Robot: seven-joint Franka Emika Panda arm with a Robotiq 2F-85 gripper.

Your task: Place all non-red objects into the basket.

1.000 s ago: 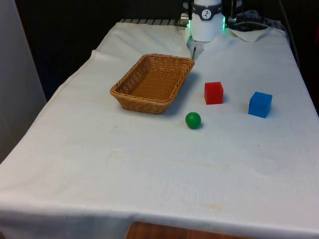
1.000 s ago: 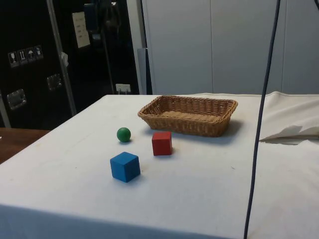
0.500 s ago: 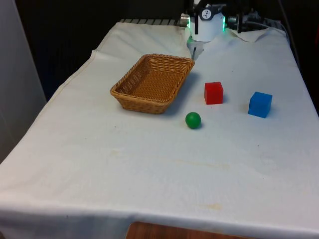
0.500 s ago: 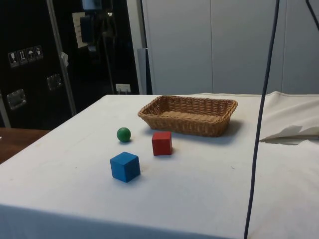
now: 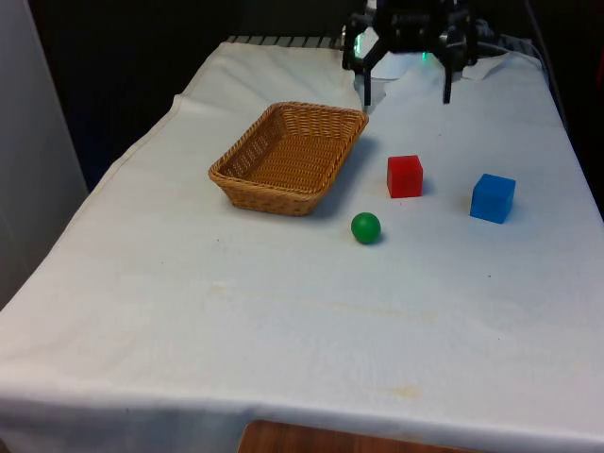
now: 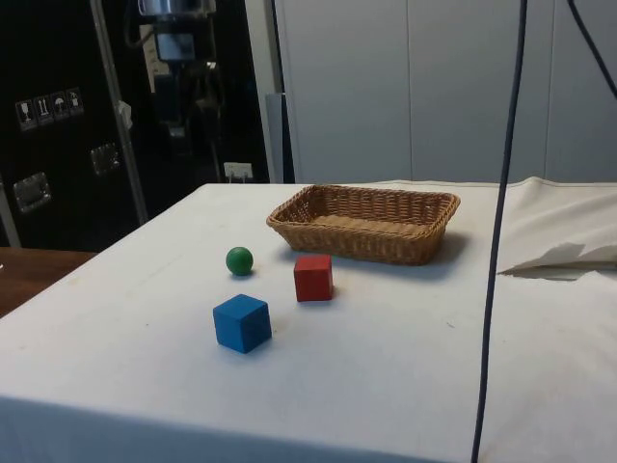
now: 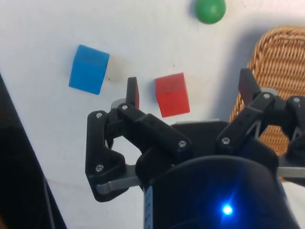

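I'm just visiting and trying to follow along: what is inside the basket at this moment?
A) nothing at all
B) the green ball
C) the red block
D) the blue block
A. The basket holds nothing, while the green ball, the blue block and the red block all sit on the white cloth outside it.

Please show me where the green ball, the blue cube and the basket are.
green ball [image 5: 365, 227]: front view, middle of the ball.
blue cube [image 5: 493, 198]: front view, its front face.
basket [image 5: 260, 189]: front view, its near wall.
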